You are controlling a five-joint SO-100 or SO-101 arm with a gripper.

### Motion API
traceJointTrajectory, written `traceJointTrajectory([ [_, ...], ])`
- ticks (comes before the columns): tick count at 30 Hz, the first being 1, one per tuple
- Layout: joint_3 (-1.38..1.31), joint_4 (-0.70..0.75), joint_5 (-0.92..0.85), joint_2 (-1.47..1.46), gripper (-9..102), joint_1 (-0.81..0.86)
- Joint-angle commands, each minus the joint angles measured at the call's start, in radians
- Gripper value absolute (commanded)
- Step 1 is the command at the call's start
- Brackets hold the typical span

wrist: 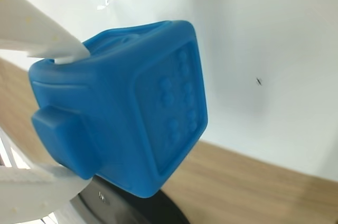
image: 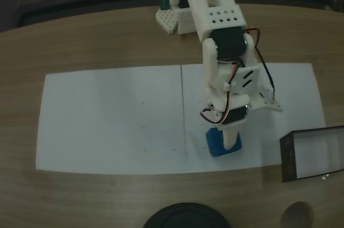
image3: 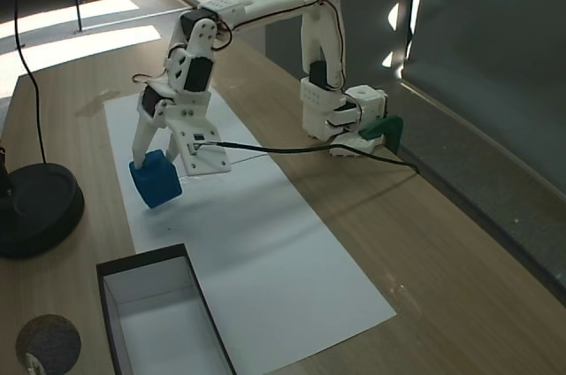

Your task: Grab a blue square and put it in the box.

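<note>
Blue square between gripper fingers, seemingly lifted

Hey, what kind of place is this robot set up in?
Likely a hobby or lab workbench: a wooden table, white paper sheet as a work area, and a 3D-printed-looking arm whose tool holds the blue square.

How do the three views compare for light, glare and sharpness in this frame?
A fixed view from above is dim and soft, the table edge bowed by the lens; the wrist view is bright, the blue square sharp, with glare on the paper; the other fixed view has hard sun patches behind the arm, and the box is evenly lit.
</note>
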Motion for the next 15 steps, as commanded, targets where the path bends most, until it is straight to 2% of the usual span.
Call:
traceJointTrajectory([
  [1,-0.193,0.069,-0.003,0.124,8,-0.044],
  [7,-0.383,0.121,0.002,0.133,8,-0.21],
  [15,-0.472,0.012,0.008,0.071,8,-0.383],
])
